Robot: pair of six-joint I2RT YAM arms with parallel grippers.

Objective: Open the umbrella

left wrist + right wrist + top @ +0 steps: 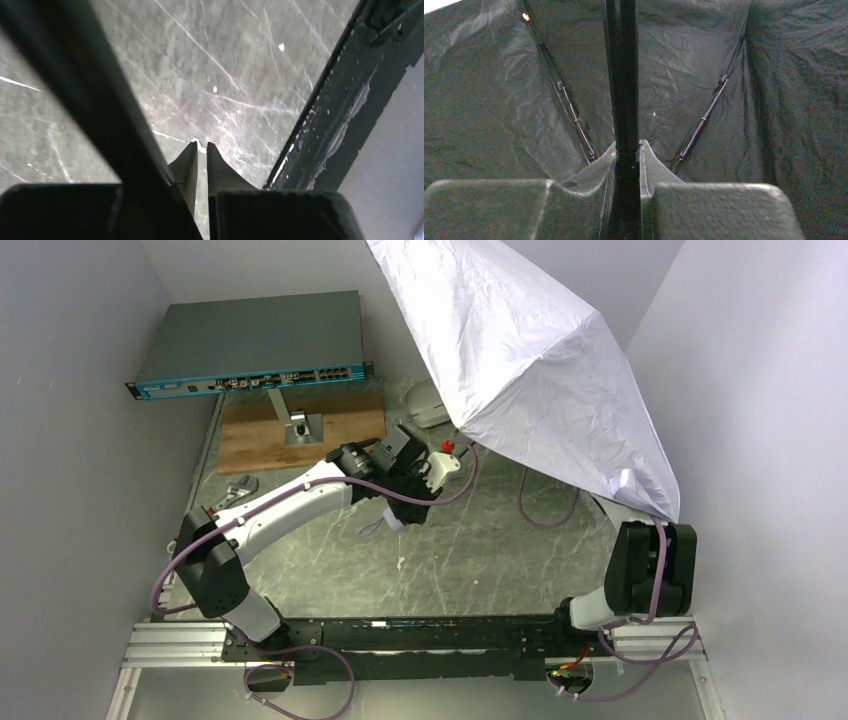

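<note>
The umbrella (530, 360) is open. Its silvery-white canopy fills the upper right of the top view, tilted, with its low edge over the right arm. In the right wrist view its black inside (749, 100) and thin ribs fill the frame. My right gripper (627, 147) is shut on the black shaft (624, 75); in the top view it is hidden under the canopy. My left gripper (415, 502) is mid-table, pointing down, left of the canopy edge. In the left wrist view (202, 146) its jaws are nearly together with nothing between them. A blurred dark bar (100, 110) crosses beside them.
A grey network switch (250, 340) sits at the back left. In front of it a wooden board (255, 435) carries a metal bracket (300, 425). A wrench (235, 492) lies at the table's left edge. Walls close in on both sides. A black rail (400, 635) runs along the near edge.
</note>
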